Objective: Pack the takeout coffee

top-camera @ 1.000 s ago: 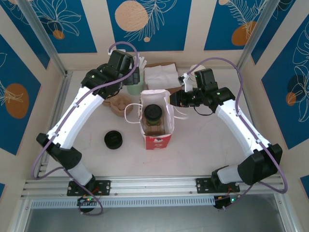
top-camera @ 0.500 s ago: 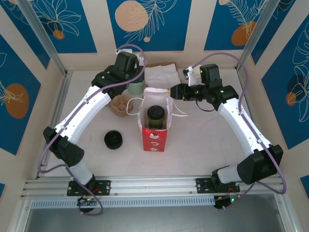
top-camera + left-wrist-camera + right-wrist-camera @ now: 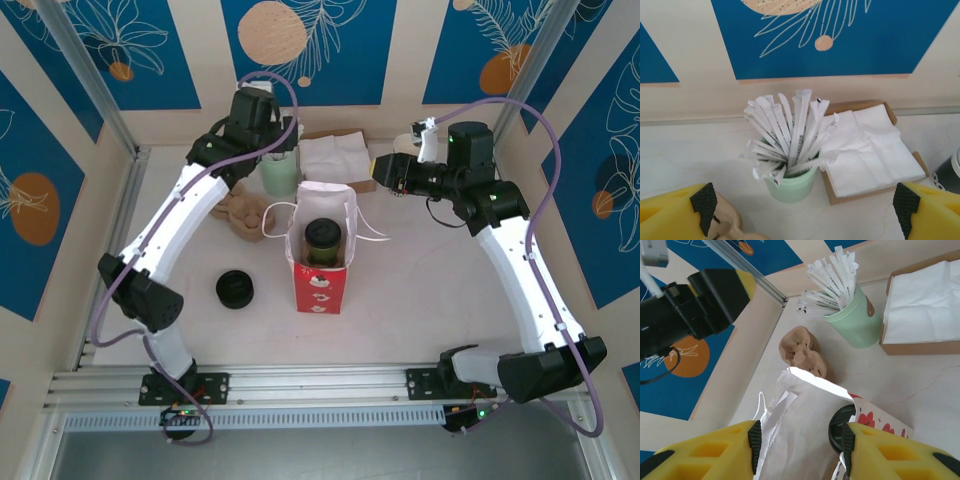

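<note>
The takeout coffee (image 3: 322,240), olive-green with a black lid, stands inside the upright red bag (image 3: 320,285) at the table's middle. In the right wrist view the lid (image 3: 838,426) peeks past the bag's white inner wall (image 3: 805,420). My right gripper (image 3: 385,172) hovers behind and to the right of the bag, apart from it; it is open (image 3: 801,447) with nothing held. My left gripper (image 3: 272,140) hangs at the back over a green cup of wrapped sticks (image 3: 790,185), open (image 3: 805,215) and empty.
A low black round piece (image 3: 235,289) lies left of the bag. A brown lumpy piece (image 3: 245,212) sits left of the bag, to the front left of the green cup (image 3: 280,177). White napkins in a cardboard tray (image 3: 330,155) lie at the back wall.
The bag went from tilted to upright. My right gripper drew back from the bag's right rim toward the back right. The left gripper shifted farther back, above the green cup.
</note>
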Available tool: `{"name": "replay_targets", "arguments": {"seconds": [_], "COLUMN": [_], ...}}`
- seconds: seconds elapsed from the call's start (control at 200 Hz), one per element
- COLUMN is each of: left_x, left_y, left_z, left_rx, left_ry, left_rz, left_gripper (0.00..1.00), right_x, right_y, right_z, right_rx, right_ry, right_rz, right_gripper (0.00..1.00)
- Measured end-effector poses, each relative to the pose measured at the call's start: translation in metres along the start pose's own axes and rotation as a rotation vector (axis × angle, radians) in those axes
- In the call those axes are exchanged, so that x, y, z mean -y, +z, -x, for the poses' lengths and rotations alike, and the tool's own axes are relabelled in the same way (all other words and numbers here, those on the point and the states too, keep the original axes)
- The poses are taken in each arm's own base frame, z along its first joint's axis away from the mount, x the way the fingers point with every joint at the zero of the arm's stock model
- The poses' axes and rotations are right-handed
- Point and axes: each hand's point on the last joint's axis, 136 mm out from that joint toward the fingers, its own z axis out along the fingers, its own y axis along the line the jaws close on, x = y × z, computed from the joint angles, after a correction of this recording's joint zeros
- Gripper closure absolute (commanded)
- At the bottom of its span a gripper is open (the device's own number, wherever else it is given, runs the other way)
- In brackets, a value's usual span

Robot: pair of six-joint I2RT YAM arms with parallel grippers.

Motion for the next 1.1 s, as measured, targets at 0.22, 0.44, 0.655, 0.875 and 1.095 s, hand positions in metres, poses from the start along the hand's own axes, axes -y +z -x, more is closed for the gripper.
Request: {"name": "replay_targets", "arguments": {"seconds": [0.22, 0.44, 0.655, 0.875, 1.095], "left_x": [-0.005, 0.007, 0.013, 0.020, 0.023], "left_y": [0.062, 0.102, 0.111, 0.114, 0.131], "left_z": [-0.012, -0.037, -0.039, -0.040, -0.060], "left_rx": [-0.043, -0.104, -0.108, -0.109, -0.152], "left_ry": [-0.002, 0.030, 0.054, 0.061, 0.077], "left_rz": [-0.026, -0.133, -0.241, -0.302, -0.309], "left_gripper": [0.21, 0.26, 0.36, 0.37, 0.42], "right_x": [0.003, 0.012, 0.011, 0.010, 0.012], "right_y": [0.003, 0.007, -0.003, -0.010, -0.009], "right_z": [0.003, -0.003, -0.012, -0.014, -0.015], "right_rx": [0.015, 0.009, 0.021, 0.039, 0.038], "right_ry": [-0.006, -0.012, -0.025, -0.033, -0.030], "right_rz": [0.000, -0.014, -0.017, -0.021, -0.030], "right_gripper": [0.53, 0.54, 0.54, 0.54, 0.54]}}
